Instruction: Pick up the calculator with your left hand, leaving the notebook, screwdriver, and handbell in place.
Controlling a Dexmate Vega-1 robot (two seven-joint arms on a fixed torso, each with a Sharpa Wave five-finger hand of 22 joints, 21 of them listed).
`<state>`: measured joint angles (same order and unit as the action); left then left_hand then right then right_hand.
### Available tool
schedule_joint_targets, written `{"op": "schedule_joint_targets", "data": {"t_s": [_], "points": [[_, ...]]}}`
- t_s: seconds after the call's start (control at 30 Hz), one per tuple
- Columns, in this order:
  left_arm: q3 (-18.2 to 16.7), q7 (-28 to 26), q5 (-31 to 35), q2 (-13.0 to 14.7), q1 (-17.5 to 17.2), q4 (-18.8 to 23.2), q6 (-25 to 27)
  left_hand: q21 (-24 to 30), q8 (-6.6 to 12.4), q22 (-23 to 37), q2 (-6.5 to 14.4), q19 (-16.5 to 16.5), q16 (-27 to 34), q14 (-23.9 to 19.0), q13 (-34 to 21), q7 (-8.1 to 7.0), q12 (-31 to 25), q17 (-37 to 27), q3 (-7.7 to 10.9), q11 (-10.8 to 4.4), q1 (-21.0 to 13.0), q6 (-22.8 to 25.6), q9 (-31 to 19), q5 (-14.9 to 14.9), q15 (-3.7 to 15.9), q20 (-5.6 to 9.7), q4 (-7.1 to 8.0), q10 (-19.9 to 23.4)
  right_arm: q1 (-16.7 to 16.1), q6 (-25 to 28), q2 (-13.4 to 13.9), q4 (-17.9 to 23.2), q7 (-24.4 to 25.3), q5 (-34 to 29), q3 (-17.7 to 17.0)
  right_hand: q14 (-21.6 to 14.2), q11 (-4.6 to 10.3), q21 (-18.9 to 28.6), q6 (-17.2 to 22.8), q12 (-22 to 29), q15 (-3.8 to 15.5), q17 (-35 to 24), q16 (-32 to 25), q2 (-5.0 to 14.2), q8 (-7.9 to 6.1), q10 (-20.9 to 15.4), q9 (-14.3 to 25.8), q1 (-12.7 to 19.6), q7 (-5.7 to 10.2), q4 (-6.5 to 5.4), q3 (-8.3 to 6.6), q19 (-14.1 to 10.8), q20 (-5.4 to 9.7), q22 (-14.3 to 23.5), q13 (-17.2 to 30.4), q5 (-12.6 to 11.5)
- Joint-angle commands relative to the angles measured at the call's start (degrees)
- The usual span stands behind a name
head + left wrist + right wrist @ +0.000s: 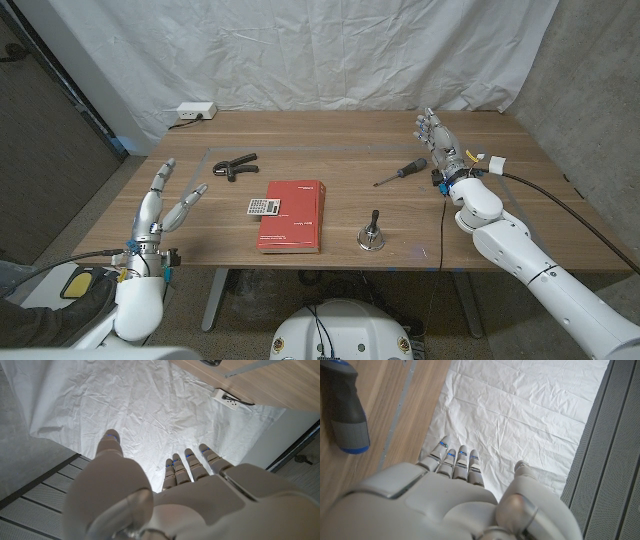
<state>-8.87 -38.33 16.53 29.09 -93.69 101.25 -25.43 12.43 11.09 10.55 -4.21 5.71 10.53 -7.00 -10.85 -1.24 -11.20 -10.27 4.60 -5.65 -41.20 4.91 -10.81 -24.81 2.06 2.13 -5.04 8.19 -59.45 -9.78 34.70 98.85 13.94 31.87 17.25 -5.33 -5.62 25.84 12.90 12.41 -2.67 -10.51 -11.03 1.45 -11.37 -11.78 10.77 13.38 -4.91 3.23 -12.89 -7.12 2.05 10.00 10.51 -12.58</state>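
Head view showed the calculator (263,208) lying on the left part of the red notebook (293,215), its left end hanging past the notebook's left edge. Landmark: notebook. Left hand (165,203) waited well to the left of the notebook, near the table's left edge, fingers spread, thumb apart, holding nothing. Left wrist view agreed: fingers (190,465) extended toward the white curtain (150,415), nothing between them. Right hand (441,145) stood well to the right of the notebook and further back, fingers straight and together, empty; in the right wrist view its fingers (455,460) reached out bare. Screwdriver (401,172) lay right of and behind the notebook, just beside the right hand; its grey handle end (347,415) showed in the right wrist view. Handbell (372,232) stood upright just right of the notebook's front corner. Black clamp (234,165) sat behind and left of the notebook; power strip (194,112) far back left.

Judgement: calculator was likely light, stiff plastic, thin but raised on the notebook, its left end open from below. Best hold looked like a pinch across its long side edges or front and back edges, avoiding the end on the notebook, which could get dragged. Smooth casing might slip; keys tolerate light pressure.
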Motion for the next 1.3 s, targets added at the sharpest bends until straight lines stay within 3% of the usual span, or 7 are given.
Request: {"op": "schedule_joint_targets", "data": {"t_s": [0.03, 0.53, 0.83, 1.1, 1.2, 1.23, 1.3], "points": [[0.57, -5.93, 6.93, 0.27, -1.12, 2.25, 5.98, -0.09, -0.17, 0.08, -0.13, -0.30, 0.14, 0.31, -0.30, 0.04, -0.12, -0.26, 0.04, -0.52, -0.88, -0.50, -0.22, -0.34, 2.29, 3.67, -0.62, 0.14, 0.02, -0.10, 0.19, 0.05, -0.18, 0.04, -0.26, -0.26, 0.06, -0.16, 0.40, 0.08, 0.01, -0.16, -0.10, 0.28, 0.07, -0.22, 0.18, 0.13, 0.19, 0.09, -0.09, -0.53, 0.55, 0.13, 0.20, 0.13], [3.14, -12.20, 14.28, 2.60, -2.29, 4.74, 14.30, 0.14, 0.40, 0.18, -0.72, 0.39, 0.60, -0.63, -0.39, -1.09, -0.63, -0.37, -0.36, -1.93, -2.03, 0.19, -0.27, -0.58, 3.47, 4.07, -1.21, 1.00, 0.39, -1.70, -0.95, -1.81, -0.73, 0.04, 0.23, -0.28, 0.12, -0.48, 0.43, 0.09, 0.03, -0.16, -0.07, 0.30, 0.07, -0.33, 0.18, 0.13, 0.21, 0.15, -0.02, -0.64, 0.55, 0.14, 0.20, 0.14], [5.27, -13.95, 21.87, 4.33, -4.18, 8.84, 26.68, 0.30, 0.66, 0.21, -0.86, 0.88, 0.74, -1.10, -0.41, -1.73, -0.82, -0.41, -0.56, -2.75, -2.38, 0.72, -0.29, -0.73, 3.86, 4.46, -1.33, 1.55, 1.19, -1.44, -1.19, -2.27, -0.88, -0.07, 0.59, -0.39, 0.15, -0.67, 0.43, 0.08, 0.00, -0.18, -0.10, 0.35, 0.07, -0.33, 0.18, 0.09, 0.20, 0.16, 0.03, -0.74, 0.58, 0.15, 0.20, 0.15], [7.99, -17.24, 23.02, 6.60, -3.41, 8.02, 29.11, 0.36, 0.73, 0.23, -0.91, 1.08, 0.76, -1.25, -0.42, -1.96, -0.85, -0.44, -0.68, -3.04, -2.55, 0.84, -0.29, -0.83, 4.13, 4.48, -1.38, 1.73, 0.85, -2.23, -1.50, -2.19, -1.14, 0.52, 0.36, -0.40, 0.00, -0.84, 0.47, 0.10, -0.09, -0.19, -0.09, 0.36, 0.06, -0.42, 0.18, 0.05, 0.20, 0.17, 0.08, -0.80, 0.52, 0.16, 0.21, 0.16], [8.75, -16.37, 24.24, 7.21, -3.67, 9.35, 33.30, 0.38, 0.77, 0.24, -0.93, 1.17, 0.77, -1.30, -0.43, -1.96, -0.86, -0.44, -0.72, -3.17, -2.62, 0.90, -0.30, -0.88, 4.17, 4.60, -1.39, 1.80, 0.85, -2.01, -1.36, -1.94, -1.10, 0.53, 0.33, -0.41, 0.00, -0.92, 0.55, 0.09, -0.19, -0.19, -0.09, 0.37, 0.03, -0.43, 0.18, 0.04, 0.11, 0.18, 0.10, -0.83, 0.46, 0.16, 0.21, 0.16], [9.40, -15.24, 26.33, 7.52, -3.80, 10.41, 37.03, 0.39, 0.77, 0.24, -0.93, 1.21, 0.76, -1.31, -0.43, -2.05, -0.86, -0.45, -0.74, -3.12, -2.64, 0.91, -0.30, -0.89, 4.28, 4.65, -1.39, 1.82, 0.85, -2.04, -1.34, -1.90, -1.19, 0.58, 0.31, -0.44, 0.00, -0.95, 0.53, 0.09, -0.14, -0.19, -0.10, 0.38, 0.04, -0.43, 0.18, 0.04, 0.15, 0.18, 0.10, -0.83, 0.47, 0.16, 0.21, 0.16], [10.08, -15.88, 26.14, 8.29, -3.72, 10.27, 37.08, 0.39, 0.80, 0.25, -0.94, 1.22, 0.75, -1.30, -0.43, -2.04, -0.82, -0.45, -0.78, -3.27, -2.68, 0.97, -0.30, -0.93, 4.25, 4.66, -1.40, 1.75, 0.85, -2.20, -1.32, -1.84, -1.19, 0.49, 0.29, -0.45, 0.00, -0.99, 0.52, 0.10, -0.15, -0.20, -0.10, 0.38, 0.04, -0.45, 0.18, 0.03, 0.12, 0.18, 0.11, -0.85, 0.47, 0.16, 0.21, 0.17]]}}
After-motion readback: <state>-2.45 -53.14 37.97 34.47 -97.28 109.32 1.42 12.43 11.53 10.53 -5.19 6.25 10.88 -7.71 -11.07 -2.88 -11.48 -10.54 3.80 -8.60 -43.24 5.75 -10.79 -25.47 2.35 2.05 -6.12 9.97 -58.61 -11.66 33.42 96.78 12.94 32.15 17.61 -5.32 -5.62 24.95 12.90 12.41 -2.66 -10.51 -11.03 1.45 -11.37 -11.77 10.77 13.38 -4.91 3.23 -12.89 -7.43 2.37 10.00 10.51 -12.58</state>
